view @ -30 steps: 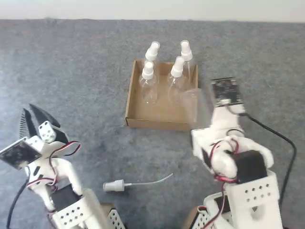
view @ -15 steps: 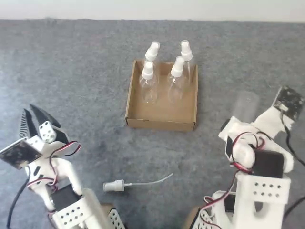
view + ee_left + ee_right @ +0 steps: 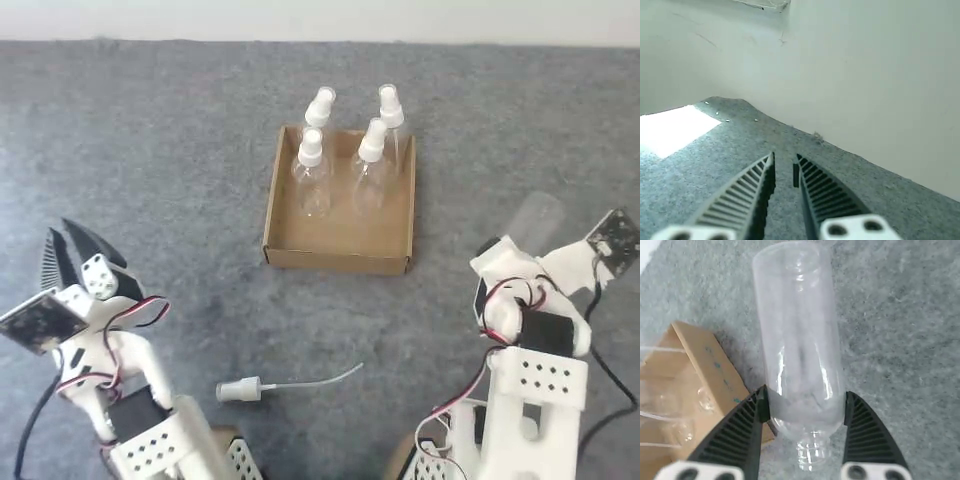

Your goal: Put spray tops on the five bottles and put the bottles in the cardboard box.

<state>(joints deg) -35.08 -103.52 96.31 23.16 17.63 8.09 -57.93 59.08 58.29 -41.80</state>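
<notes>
Here the right gripper (image 3: 804, 399) is pinching a clear, uncapped bottle (image 3: 799, 335) near its shoulder, one black ribbed finger (image 3: 742, 427) pressed against each side. The bare threaded neck points back toward the wrist and the bottle's base points away from it. From the high view this bottle (image 3: 536, 214) is held tilted above the grey carpet (image 3: 150, 150), to the right of the cardboard box (image 3: 336, 261) and apart from it. The box sits at the middle of the far half of the scene with its open side up. Two bottles fitted with white spray tops stand inside it, one toward the left (image 3: 311, 178) and one toward the right (image 3: 368, 172). Two more capped bottles stand along the far wall, left (image 3: 320, 106) and right (image 3: 391, 108), with their tops showing past the box's far edge. A loose spray top (image 3: 240, 390) lies on its side on the carpet, nearer than the box and between the two arms, and its thin dip tube (image 3: 320, 381) trails off to the right. The left gripper (image 3: 784, 160) is raised at the near left, well apart from the box. Its toothed fingers are slightly parted with nothing between them, aimed toward a pale wall (image 3: 865, 75).
</notes>
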